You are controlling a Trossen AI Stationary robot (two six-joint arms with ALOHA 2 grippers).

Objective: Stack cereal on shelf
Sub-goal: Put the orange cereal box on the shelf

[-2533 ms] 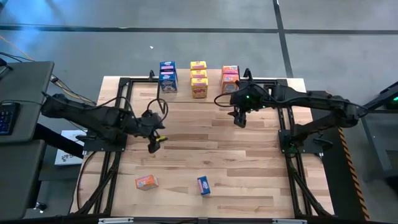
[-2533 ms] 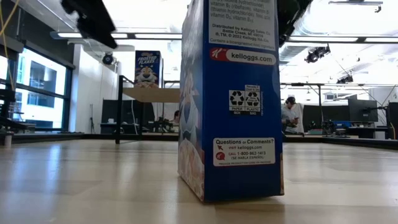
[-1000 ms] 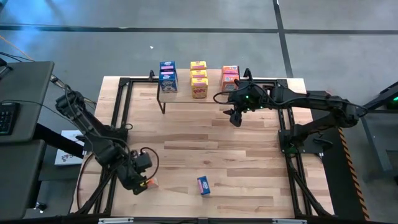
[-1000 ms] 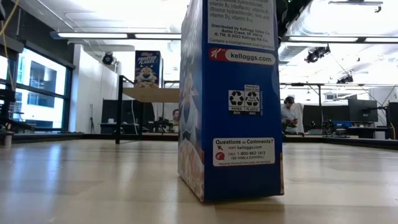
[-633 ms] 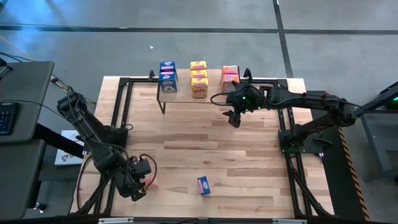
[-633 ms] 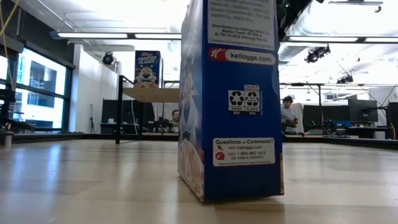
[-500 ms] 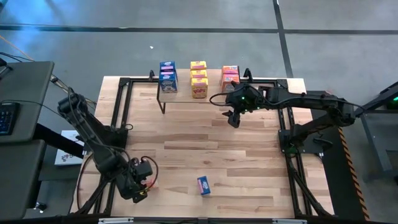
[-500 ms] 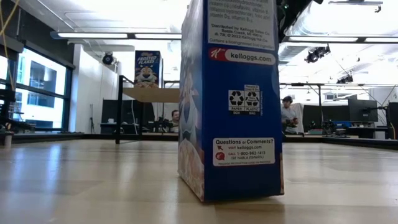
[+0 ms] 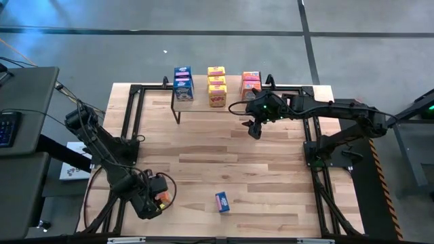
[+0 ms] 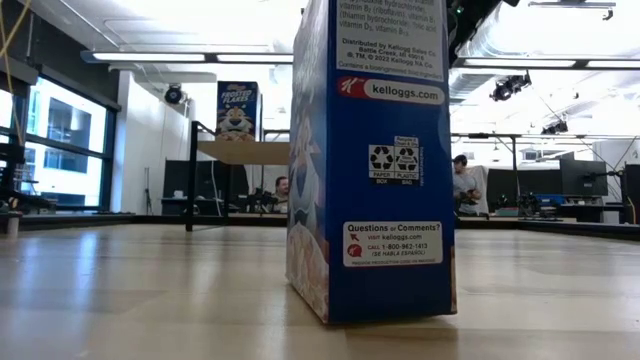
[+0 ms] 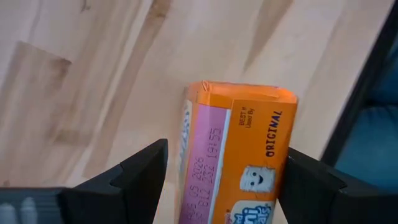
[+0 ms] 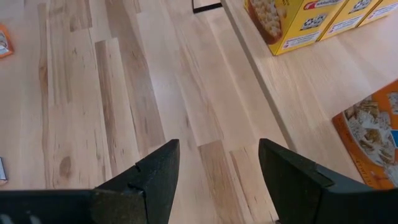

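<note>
On the shelf (image 9: 203, 95) seven boxes are stacked; an orange box (image 11: 233, 162) is straddled by the left end effector (image 11: 221, 171), jaws wide, and a blue box (image 9: 222, 201) is left on the surface (image 9: 271, 183). The right end effector (image 12: 214, 171) is held open and empty.

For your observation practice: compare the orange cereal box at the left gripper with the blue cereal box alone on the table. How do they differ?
The orange cereal box sits between the open fingers of the left gripper; the blue cereal box has no gripper near it. The orange one is at the table's left front, the blue one nearer the middle. Both are off the shelf.
</note>
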